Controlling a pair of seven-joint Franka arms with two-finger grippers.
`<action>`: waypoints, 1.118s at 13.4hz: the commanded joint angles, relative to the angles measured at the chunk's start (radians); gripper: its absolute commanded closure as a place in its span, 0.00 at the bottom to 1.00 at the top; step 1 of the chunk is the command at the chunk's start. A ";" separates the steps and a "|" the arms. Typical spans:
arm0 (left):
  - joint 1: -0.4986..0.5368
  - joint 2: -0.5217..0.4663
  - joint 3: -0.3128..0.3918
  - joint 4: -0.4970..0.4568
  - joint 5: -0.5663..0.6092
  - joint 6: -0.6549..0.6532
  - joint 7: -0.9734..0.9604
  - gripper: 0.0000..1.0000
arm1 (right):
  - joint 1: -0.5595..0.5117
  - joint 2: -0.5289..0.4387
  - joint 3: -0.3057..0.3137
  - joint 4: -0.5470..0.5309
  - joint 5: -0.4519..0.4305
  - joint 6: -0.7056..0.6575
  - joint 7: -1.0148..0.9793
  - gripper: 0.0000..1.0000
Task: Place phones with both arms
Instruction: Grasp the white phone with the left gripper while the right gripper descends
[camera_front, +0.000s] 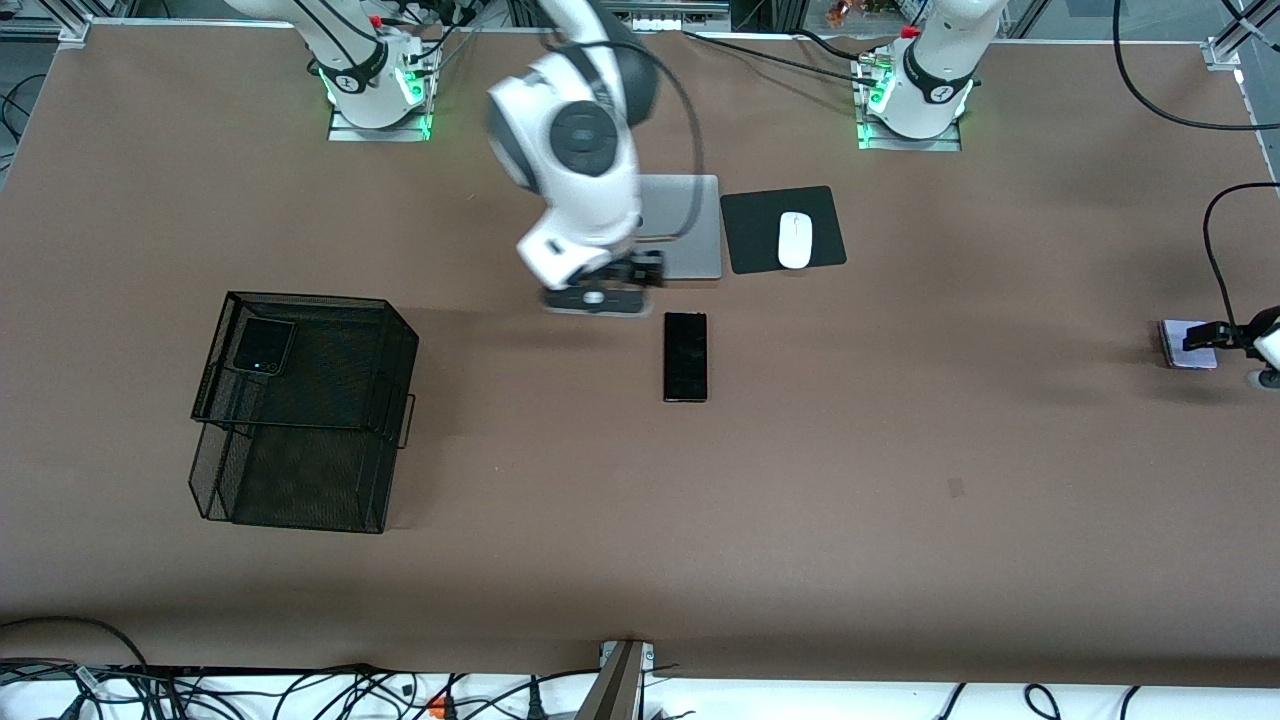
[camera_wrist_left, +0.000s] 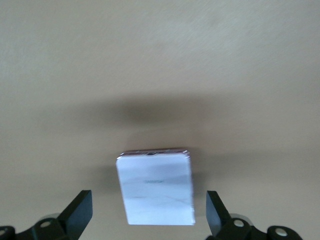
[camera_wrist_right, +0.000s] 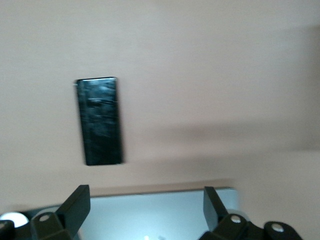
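A long slim black phone (camera_front: 685, 356) lies flat mid-table, also visible from the right wrist as a dark slab (camera_wrist_right: 99, 121). My right gripper (camera_front: 597, 300) hangs open over the near edge of the silver laptop (camera_wrist_right: 150, 215), beside that phone and with nothing between its fingers. A pale lavender phone (camera_front: 1188, 345) lies at the left arm's end of the table. My left gripper (camera_front: 1203, 337) hovers open over it, its fingers (camera_wrist_left: 80, 210) standing either side of the phone (camera_wrist_left: 156, 187) without touching it. A small squarish black phone (camera_front: 262, 347) rests in the black mesh basket (camera_front: 300, 480).
The silver laptop (camera_front: 685, 225) lies shut near the robots' bases, with a black mouse pad (camera_front: 760, 235) and white mouse (camera_front: 795, 240) beside it. The mesh basket stands toward the right arm's end. The lavender phone lies close to the table's end edge.
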 joint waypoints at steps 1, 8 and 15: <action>0.107 0.018 -0.085 -0.046 0.002 0.047 0.027 0.00 | 0.041 0.141 0.002 0.093 0.015 0.117 0.084 0.00; 0.156 0.090 -0.119 -0.038 -0.014 0.098 0.047 0.00 | 0.113 0.338 -0.001 0.093 -0.076 0.367 0.244 0.00; 0.151 0.093 -0.117 -0.035 0.002 0.116 0.090 0.90 | 0.113 0.398 -0.006 0.095 -0.094 0.441 0.246 0.12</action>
